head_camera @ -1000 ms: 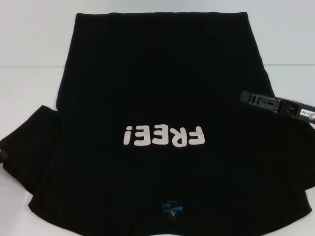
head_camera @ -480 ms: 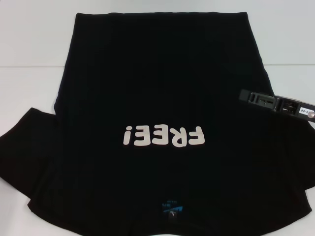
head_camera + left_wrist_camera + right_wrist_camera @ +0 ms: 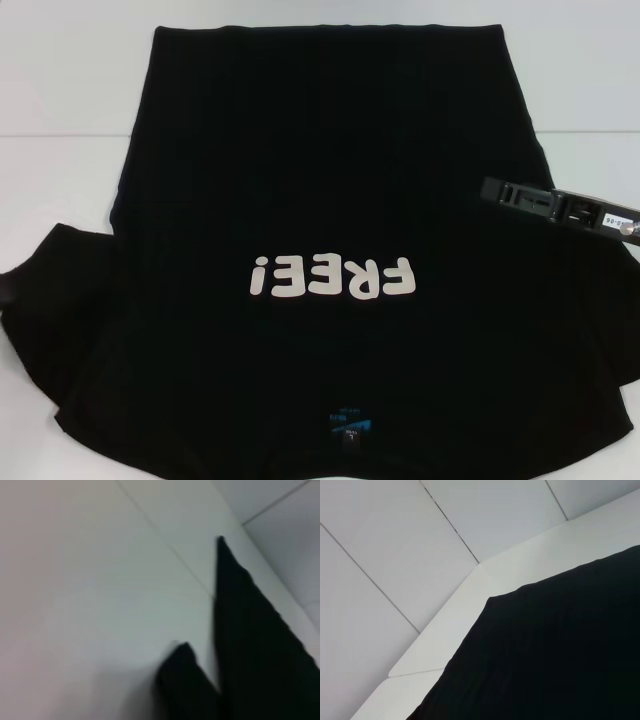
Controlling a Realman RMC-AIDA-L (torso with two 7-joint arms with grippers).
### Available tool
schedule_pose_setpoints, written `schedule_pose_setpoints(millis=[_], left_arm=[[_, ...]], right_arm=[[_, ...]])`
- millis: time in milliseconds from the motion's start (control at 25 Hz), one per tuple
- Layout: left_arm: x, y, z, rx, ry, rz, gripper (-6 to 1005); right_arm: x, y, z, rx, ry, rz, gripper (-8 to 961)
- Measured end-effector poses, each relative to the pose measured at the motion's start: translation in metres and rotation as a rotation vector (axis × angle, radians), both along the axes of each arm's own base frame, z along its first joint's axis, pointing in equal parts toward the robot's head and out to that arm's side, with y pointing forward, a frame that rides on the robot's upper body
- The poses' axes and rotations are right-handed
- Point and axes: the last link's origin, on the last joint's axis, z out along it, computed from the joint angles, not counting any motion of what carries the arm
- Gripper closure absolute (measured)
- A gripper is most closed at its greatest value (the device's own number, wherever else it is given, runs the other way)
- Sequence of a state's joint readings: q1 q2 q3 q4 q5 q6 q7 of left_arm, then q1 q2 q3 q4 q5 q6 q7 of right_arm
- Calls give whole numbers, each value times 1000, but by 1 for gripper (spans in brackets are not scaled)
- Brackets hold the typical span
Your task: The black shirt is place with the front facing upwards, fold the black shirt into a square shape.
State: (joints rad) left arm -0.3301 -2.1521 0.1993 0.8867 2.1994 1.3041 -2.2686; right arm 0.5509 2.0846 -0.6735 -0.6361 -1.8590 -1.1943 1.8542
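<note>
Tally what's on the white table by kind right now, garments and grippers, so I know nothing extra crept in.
Large black cloth T-shirt with white FREE! lettering: 1, spread flat, front up
Black hard right gripper: 1, over the shirt's right edge
Left gripper: only a dark sliver at the head view's left edge, by the sleeve; not counted
White table: 1
Total: 3

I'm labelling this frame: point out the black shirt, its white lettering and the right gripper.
black shirt (image 3: 330, 150): head view, plain chest cloth.
white lettering (image 3: 333, 277): head view, middle letters.
right gripper (image 3: 560, 205): head view, black body over shirt's edge.
</note>
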Motion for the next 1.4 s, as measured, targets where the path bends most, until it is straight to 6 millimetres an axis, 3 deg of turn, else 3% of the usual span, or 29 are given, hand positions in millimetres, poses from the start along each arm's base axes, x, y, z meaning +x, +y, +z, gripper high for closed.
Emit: schedule_pose_setpoints(millis=[320,760,1000,1320,1400], left_arm=[[47,26,-8,-58,-89,-207,999],[97,69,-52,-253,26,-368,999],[113,77,-73,-349,86,-431,999],[122,78,-82,-454,207,-528,950],[121,77,-82,-469,221,-535,864]], right_arm=[[1,-1,0,-1,1,-1,9],[4,-4,-1,-5,5,-12,9],[5,-5,-2,-9,6,-15,8],[6,-4,-1,-6,2,-14,18],[6,-4,-1,-6,1,-14,20]])
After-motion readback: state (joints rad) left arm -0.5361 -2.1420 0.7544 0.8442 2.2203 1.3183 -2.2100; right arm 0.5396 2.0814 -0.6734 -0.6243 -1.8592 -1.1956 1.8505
